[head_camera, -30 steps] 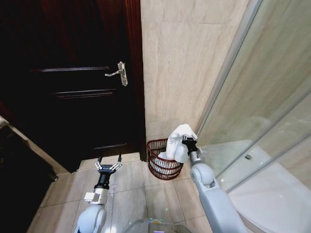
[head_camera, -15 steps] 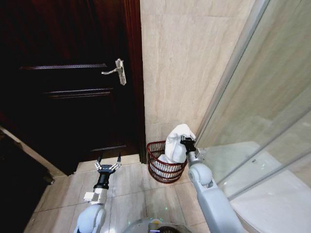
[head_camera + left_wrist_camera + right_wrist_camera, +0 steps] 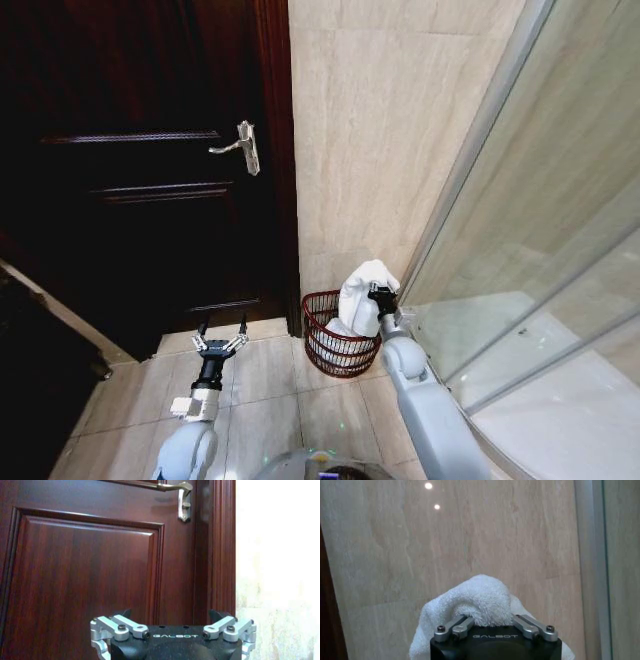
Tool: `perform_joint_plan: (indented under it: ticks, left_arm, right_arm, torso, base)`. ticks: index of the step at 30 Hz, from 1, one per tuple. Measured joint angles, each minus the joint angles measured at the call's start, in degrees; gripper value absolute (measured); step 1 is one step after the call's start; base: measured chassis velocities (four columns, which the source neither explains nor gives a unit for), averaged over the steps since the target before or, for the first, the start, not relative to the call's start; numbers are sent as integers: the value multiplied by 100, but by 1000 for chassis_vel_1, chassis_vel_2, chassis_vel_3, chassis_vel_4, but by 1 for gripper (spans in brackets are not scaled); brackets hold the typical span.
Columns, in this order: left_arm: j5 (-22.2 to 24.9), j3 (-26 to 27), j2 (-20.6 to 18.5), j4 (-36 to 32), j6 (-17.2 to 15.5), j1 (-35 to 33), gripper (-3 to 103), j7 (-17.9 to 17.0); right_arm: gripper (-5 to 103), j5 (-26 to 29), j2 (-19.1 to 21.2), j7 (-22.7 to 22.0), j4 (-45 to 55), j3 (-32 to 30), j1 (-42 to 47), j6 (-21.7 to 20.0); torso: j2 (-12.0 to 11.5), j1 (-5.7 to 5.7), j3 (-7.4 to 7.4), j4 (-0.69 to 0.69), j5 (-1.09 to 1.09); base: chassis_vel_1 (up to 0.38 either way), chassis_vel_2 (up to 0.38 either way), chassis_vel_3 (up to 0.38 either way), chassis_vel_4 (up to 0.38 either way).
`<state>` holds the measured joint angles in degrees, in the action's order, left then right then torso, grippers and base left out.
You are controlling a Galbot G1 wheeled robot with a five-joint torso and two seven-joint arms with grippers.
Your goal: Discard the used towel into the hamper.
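While my right pincer [image 3: 378, 293] is clenched on the towel [image 3: 359, 294], the discard step is, by my judgement, well advanced but not complete: the towel hangs directly over the hamper [image 3: 338, 332] and its lower folds appear to reach inside the rim, yet the grip is not released. What remains is to let go and clear the arm.

Head view: the hamper stands just below my right pincer, on the tiled floor, close against the beige stone wall [image 3: 380, 130] and beside the dark wooden door [image 3: 140, 180]. It is a small round basket of dark red-brown openwork weave, tapering downward, with a thicker rim. The towel is white, soft and bunched, draped over the pincer in a rounded hump. My left pincer [image 3: 220, 340] is parked well apart from the hamper, near the door, with its fingers spread and nothing between them.

Left wrist view: beyond my left pincer [image 3: 172, 632] is the door, smooth glossy panelled wood, with a metal lever handle [image 3: 181, 497] above.

Right wrist view: the towel [image 3: 475, 607] shows a looped terry pile, thick and fluffy, bulging between and ahead of the fingers of my right pincer [image 3: 492, 624]. Behind it is the polished wall.
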<state>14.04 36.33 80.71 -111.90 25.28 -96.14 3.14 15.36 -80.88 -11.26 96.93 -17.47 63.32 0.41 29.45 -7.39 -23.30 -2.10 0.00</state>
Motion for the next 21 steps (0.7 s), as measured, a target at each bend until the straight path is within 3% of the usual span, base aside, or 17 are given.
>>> perform_joint_plan:
  ticks: [9, 16, 18, 21]
  left_arm:
    - [119, -88, 4, -179, -137, -10, 100, -76]
    - [114, -89, -3, -238, -183, -1, 100, -77]
    - [124, -58, -28, -241, -188, 1, 100, -78]
    - [125, -56, -52, -241, -198, -1, 100, -78]
  right_arm:
    - [10, -99, -36, 65, -113, 55, 142, 38]
    - [10, 211, 171, 46, 252, 55, 263, -823]
    - [10, 772, 435, -165, 809, 59, 330, -1740]
    - [10, 890, 550, -190, 935, 38, 318, -2051]
  torso:
    - [13, -5, -8, 1, 0]
    - [20, -9, -12, 1, 0]
    - [25, -9, -13, 1, 0]
    - [27, -9, -14, 1, 0]
  base:
    - [0, 0, 0, 0]
    - [0, 0, 0, 0]
    - [0, 0, 0, 0]
    - [0, 0, 0, 0]
